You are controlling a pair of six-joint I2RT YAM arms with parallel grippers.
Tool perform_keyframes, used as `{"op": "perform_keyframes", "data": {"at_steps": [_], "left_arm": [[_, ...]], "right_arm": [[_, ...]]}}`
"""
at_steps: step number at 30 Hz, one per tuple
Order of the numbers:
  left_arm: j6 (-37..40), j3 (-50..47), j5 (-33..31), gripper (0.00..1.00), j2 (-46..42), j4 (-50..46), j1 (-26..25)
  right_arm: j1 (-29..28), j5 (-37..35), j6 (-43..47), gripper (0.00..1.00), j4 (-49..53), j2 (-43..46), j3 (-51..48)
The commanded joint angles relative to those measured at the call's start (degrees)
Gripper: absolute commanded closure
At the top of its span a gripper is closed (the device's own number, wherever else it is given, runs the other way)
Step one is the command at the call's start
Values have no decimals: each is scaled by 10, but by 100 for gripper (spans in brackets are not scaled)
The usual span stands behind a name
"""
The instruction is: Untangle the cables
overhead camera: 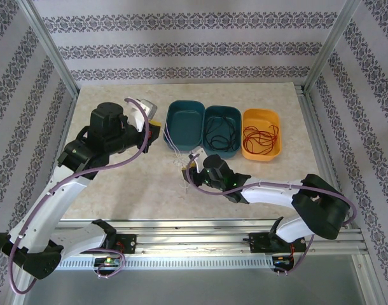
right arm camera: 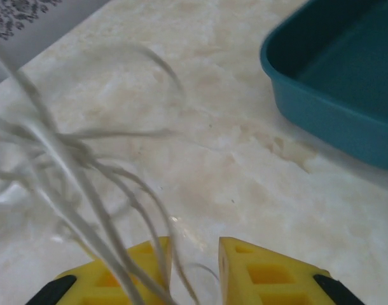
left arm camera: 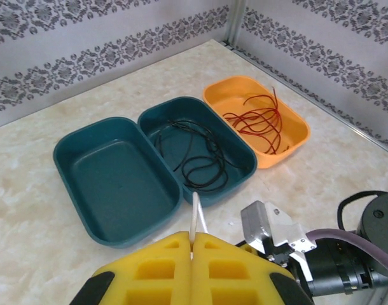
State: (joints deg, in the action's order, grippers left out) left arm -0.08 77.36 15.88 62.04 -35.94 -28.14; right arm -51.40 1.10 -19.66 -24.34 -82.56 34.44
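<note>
**Operator:** Where is the cable you're working on?

**Me:** The white cable [overhead camera: 176, 151] hangs just off the near edge of the empty teal tray [left arm camera: 111, 178]. It runs from that tray's left side, where my left gripper [left arm camera: 193, 236] is, slanting down to its near edge, where my right gripper [overhead camera: 191, 160] waits.

**Operator:** What do the jaws have?

**Me:** The left ones are pressed fully together with one white strand pinched between the pads and rising out of them toward the tray. The right ones [right arm camera: 195, 254] stand a narrow gap apart. Blurred white loops cross my left pad [right arm camera: 137, 267] and one dips into the gap, but I cannot tell whether anything is caught.

**Operator:** Which arm is nearer the tangle?

**Me:** The right one, I judge. The loose loops hang right at its fingertips, lying roughly along my line of reach, so the next pull would draw them away from the left grip.

**Operator:** Counts?

**Me:** There are three trays in a row. The empty teal one is on the left. The second teal tray [left arm camera: 181, 100] touches its right side and holds one black cable [left arm camera: 214, 149]. The orange tray [left arm camera: 289, 127] is beyond that and holds the red cable [left arm camera: 261, 124]. I see several white loops, too blurred to count.
</note>
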Motion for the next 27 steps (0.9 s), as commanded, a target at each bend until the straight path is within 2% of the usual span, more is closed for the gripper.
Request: {"op": "perform_keyframes", "data": {"at_steps": [1,4,9,15,17,18,19,20,24,26,27], "left_arm": [[-2,29,-33,100,-2,59,-2],[4,48,-52,100,1,72,-1],[8,71,-52,100,14,85,1],[10,86,-58,100,32,89,3],[13,99,-49,100,40,81,4],[13,103,-43,100,43,77,3],[14,108,-35,100,46,74,3],[14,112,-31,100,49,73,3],[11,118,-17,100,52,71,3],[6,119,-3,100,51,72,4],[2,119,5,100,49,72,3]], "right_arm": [[12,-25,-24,71,-10,11,-27],[20,-24,-39,73,-13,5,-45],[26,-25,-58,100,-13,2,-62],[30,-39,-67,100,-10,1,-67],[31,-5,-60,100,-22,10,-68],[26,7,-52,94,-28,17,-67],[16,7,-38,72,-32,29,-67],[5,-5,-22,61,-35,41,-65],[-15,-30,37,34,-59,58,-45],[-22,-38,63,16,-119,50,-43],[-26,-48,73,12,-141,45,-40]]}}
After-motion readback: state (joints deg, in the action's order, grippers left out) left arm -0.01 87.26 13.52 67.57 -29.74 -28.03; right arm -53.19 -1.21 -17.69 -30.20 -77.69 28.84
